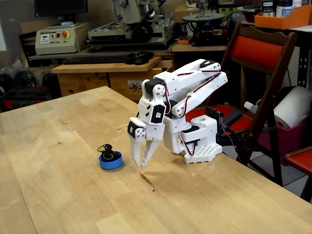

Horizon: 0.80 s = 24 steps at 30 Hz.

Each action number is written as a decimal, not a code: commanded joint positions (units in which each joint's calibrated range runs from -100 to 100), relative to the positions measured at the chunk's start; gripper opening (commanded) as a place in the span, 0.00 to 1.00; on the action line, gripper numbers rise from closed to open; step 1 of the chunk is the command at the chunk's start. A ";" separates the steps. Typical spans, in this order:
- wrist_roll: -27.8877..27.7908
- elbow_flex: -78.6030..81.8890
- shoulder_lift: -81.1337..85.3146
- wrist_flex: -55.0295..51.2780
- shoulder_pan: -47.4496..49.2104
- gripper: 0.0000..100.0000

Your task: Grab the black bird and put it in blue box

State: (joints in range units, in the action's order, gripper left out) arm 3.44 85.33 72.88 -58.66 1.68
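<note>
Jaws: white, two-fingered, pointed down at the desk [58, 165], tips narrowly apart and holding nothing; the gripper [141, 165] hung just above the wood in the fixed view.

Black bird [107, 152]: yellow beak, upright, to the left of the jaws in that view and clear of them, seated inside the blue box [110, 162].

Blue box: round, shallow, low-rimmed, flat on the desk, near the jaws on their left, not touching them.

Arm [190, 92]: white, folded over its base [200, 146], which stood behind and to the right of the jaws near the desk edge.

Mark on the wood [147, 180]: small and dark, just below the jaws in the picture, apart from both task things.

Step in hand, as judged: placement looked complete, since the bird sat in the box and the jaws were free of it.

Next move, as judged: nothing more than lifting the jaws up and away towards the base, keeping off the left side so that neither finger knocked the box or tipped the bird out.
</note>
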 commanded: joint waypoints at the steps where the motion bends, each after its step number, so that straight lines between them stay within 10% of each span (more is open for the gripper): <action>1: 0.10 -0.64 0.77 0.47 0.32 0.03; 24: 0.10 -0.37 0.77 0.47 0.24 0.03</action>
State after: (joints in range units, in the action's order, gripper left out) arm 3.44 85.33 72.88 -58.66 1.68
